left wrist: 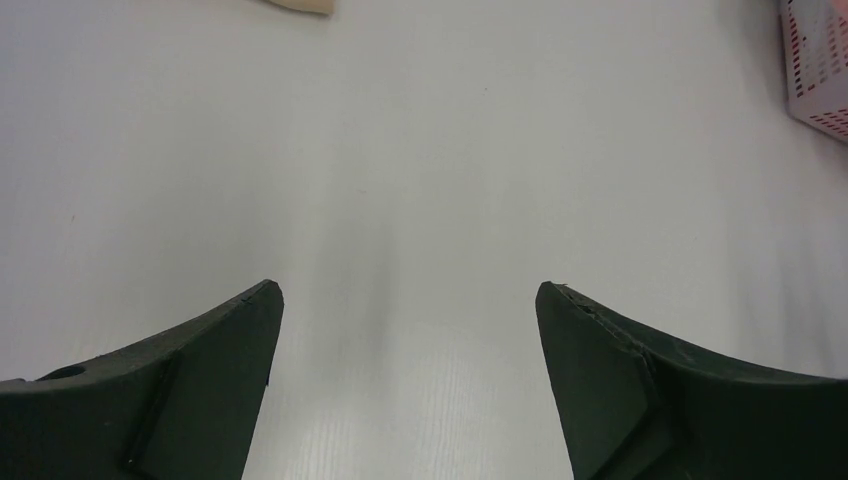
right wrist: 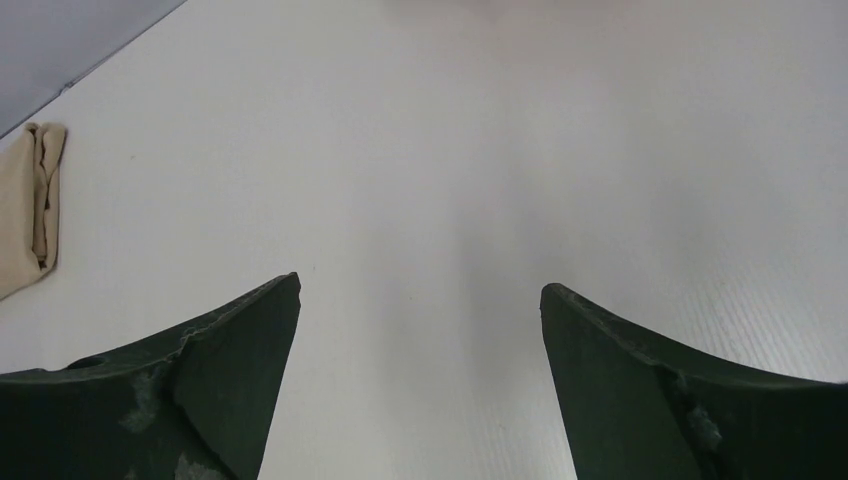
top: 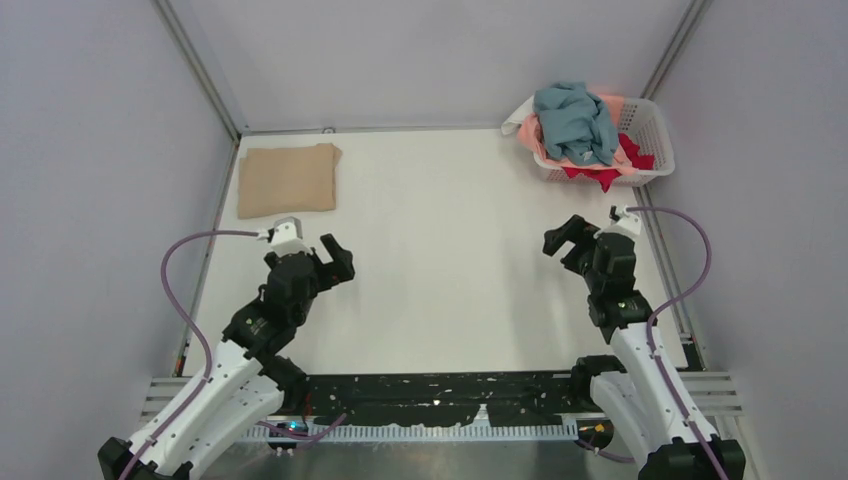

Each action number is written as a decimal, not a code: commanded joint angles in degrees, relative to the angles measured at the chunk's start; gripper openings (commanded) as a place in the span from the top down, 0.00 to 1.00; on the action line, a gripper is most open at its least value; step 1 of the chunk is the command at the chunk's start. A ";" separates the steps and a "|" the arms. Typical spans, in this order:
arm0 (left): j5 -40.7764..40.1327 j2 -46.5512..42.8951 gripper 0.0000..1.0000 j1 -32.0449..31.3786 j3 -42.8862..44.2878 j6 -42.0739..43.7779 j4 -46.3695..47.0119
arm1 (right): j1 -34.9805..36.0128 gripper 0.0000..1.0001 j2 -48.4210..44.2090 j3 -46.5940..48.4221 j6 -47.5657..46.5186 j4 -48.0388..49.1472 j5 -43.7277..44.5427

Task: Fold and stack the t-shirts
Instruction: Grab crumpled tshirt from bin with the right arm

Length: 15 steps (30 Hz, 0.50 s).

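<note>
One tan t-shirt (top: 289, 179) lies folded flat at the far left corner of the white surface (top: 450, 250). The other shirts are heaped in a white lattice basket (top: 652, 128) at the far right corner: a teal-blue t-shirt (top: 575, 120) on top, with peach-pink cloth (top: 533, 132) and red cloth (top: 600, 176) under it and hanging over the rim. I judge that one fold is done and the step in hand is fetching the next shirt, most likely the teal-blue one, since it sits highest. That calls for my right arm (top: 625, 300), the nearer one, to reach forward and right over the basket rim and pinch a loose bunch of cloth — then draw it out onto the open middle to spread it. My left fingers (top: 338, 258) are spread apart and hold nothing, hovering over bare surface at near left and pointing toward the centre. My right fingers (top: 567, 235) are also spread apart and hold nothing — raised at near right, angled inward, well short of the basket. Both arms are bent at the elbow, mirroring each other.
</note>
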 commanded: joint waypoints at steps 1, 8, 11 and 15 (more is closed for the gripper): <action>-2.17 -0.19 0.00 0.28 -0.72 0.27 1.55 | 0.15 0.05 2.22 6.87 -1.15 2.42 4.59; -3.28 3.87 0.00 0.25 2.19 2.33 4.86 | 0.12 0.05 23.30 31.55 -8.62 -1.39 9.28; -3.16 5.83 0.01 0.29 4.34 3.62 6.09 | -0.34 0.05 35.98 44.43 -12.61 -3.35 11.79; -3.27 8.35 0.00 0.33 5.28 4.65 7.21 | -1.10 0.05 50.10 60.59 -13.52 -9.55 13.33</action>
